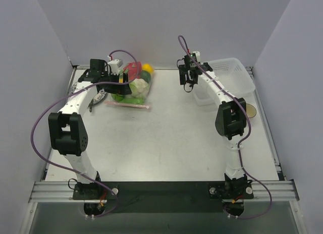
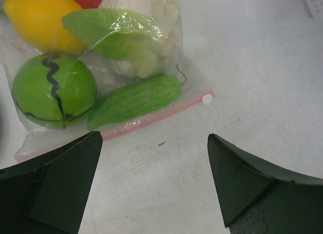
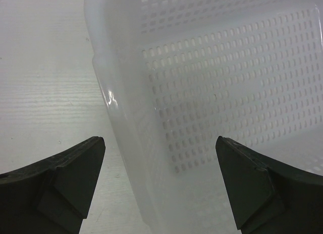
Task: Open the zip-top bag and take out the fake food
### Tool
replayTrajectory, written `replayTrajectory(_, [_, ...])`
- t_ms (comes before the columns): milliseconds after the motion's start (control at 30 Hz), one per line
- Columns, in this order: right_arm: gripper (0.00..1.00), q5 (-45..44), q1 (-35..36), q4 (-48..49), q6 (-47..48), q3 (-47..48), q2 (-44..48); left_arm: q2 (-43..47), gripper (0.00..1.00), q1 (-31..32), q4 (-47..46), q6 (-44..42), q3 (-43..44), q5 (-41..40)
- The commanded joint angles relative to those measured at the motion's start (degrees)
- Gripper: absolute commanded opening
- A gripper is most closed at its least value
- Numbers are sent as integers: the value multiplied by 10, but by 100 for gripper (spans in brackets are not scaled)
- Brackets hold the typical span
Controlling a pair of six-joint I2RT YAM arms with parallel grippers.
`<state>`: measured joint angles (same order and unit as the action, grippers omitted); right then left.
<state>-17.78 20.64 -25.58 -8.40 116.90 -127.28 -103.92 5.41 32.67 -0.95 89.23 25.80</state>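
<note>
The zip-top bag point(image 2: 126, 62) lies near the table's point(image 1: 166, 138) far left corner with the fake food point(image 2: 53, 90) all inside. Its pink zip strip point(image 2: 151, 118) looks sealed and faces the left tool point(image 2: 154, 138), whose jaws stand apart and empty, probably lined up to pinch that edge. The right tool point(image 3: 160, 140), also apart and holding nothing, hovers over the mesh tray point(image 3: 212, 67) at the far right corner.

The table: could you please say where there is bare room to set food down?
The wide middle of the table, between the bag and the basket, lies bare. Crowded: far left around the bag, far right at the basket.
</note>
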Motion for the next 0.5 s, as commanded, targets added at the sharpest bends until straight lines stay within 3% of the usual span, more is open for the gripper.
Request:
replayTrajectory(0, [99,3,-3,9,7,14,-8,-13,97,-14,-48,-12,9,1])
replayTrajectory(133, [96,27,-2,8,-8,-10,-17,-30,97,-29,-52,-19,7,2])
replayTrajectory(300, [83,42,9,14,-23,-69,-5,-33,97,-44,-66,-37,-12,-14])
replayTrajectory(467, [54,44,28,17,-40,-120,18,-33,97,-44,-97,-56,-41,-42])
